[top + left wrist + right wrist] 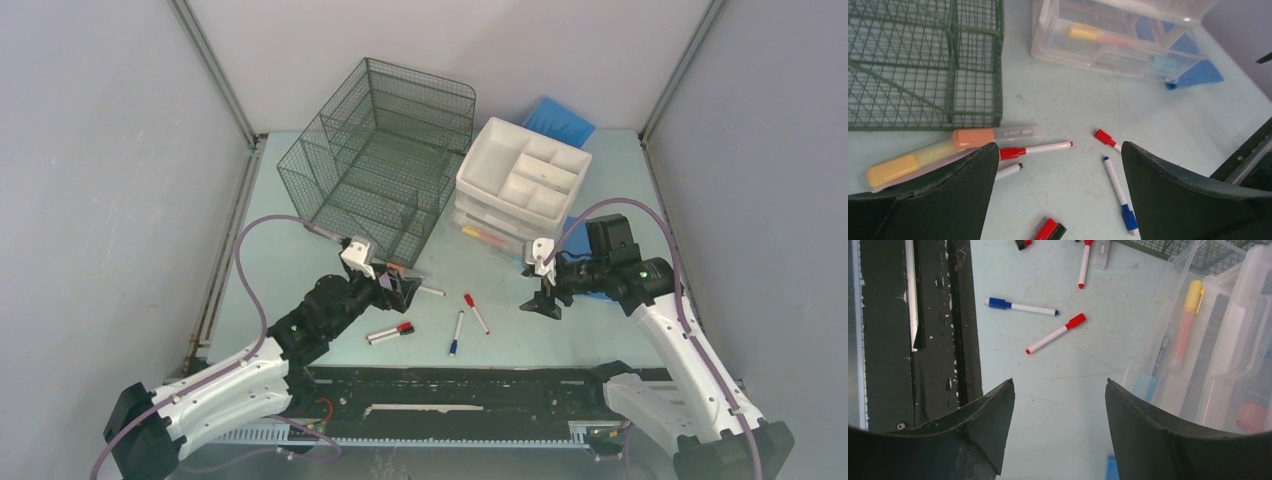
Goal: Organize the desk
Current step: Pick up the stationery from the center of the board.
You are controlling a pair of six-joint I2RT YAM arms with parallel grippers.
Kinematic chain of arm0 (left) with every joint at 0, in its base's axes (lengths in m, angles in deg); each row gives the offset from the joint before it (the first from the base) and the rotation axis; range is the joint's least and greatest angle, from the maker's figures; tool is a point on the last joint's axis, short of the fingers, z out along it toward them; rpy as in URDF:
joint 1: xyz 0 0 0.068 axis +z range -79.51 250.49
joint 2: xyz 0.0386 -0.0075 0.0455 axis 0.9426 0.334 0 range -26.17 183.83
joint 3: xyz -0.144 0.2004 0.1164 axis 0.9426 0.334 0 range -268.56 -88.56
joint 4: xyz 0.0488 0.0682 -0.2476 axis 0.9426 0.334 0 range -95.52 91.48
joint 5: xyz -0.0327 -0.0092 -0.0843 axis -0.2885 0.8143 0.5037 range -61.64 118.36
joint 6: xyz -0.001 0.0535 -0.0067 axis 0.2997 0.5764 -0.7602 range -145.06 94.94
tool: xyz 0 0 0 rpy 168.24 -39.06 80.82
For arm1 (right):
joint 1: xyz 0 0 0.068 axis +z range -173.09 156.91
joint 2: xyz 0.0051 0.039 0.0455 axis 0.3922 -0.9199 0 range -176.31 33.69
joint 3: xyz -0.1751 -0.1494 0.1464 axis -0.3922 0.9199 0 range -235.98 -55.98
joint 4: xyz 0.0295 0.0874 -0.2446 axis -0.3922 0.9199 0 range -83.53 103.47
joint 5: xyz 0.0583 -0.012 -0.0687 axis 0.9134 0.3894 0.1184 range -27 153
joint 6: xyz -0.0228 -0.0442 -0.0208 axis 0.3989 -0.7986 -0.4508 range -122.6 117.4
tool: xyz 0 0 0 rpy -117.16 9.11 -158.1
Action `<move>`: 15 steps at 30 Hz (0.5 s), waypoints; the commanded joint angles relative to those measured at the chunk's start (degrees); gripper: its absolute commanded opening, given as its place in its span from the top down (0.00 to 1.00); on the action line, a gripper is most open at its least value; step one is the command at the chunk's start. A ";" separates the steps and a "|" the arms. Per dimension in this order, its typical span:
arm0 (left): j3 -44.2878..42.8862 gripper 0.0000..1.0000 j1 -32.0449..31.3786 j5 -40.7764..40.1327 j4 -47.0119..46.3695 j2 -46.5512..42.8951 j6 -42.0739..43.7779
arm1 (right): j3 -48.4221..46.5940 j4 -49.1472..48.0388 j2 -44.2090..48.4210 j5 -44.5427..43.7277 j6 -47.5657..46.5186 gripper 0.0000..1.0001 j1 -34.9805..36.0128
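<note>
The pale mint-green desk (300, 260) carries several loose markers in front of the arms: a red-capped one (476, 313), a blue-capped one (456, 333) and a red and black pair (390, 332). My left gripper (405, 290) is open and empty, well above the desk (1063, 100). Loose clear-barreled highlighters (948, 147) and a red-capped marker (1035, 149) lie by its left finger, the blue-capped marker (1118, 187) by its right finger. My right gripper (545, 303) is open and empty above bare desk (1048, 370), with the blue-capped (1020, 306) and red-capped (1055, 333) markers ahead of it.
A dark wire-mesh organizer (385, 160) stands at the back left. A white plastic drawer unit (522, 185) holding pens stands at the back right, close beside my right gripper (1208, 350). A blue flat item (558, 120) lies behind it. The black front rail (450, 390) borders the near edge.
</note>
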State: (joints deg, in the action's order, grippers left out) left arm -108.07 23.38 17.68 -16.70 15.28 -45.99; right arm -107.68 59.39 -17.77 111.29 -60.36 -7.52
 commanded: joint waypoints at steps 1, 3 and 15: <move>-3.82 0.00 0.48 -2.78 7.77 0.49 2.51 | 0.41 -2.71 0.32 -3.53 0.70 0.26 1.33; -5.26 0.00 0.60 -4.18 11.51 1.56 3.05 | 0.60 -2.91 0.71 -4.18 0.72 0.26 1.39; -1.47 0.00 3.42 -2.56 6.04 5.37 -3.34 | 1.20 -3.73 0.95 -7.34 0.54 0.25 2.86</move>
State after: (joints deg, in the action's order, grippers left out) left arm -110.67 25.28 13.96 -5.16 19.81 -46.25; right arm -106.89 57.05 -17.29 105.22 -60.16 -5.59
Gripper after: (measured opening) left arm 0.996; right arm 0.742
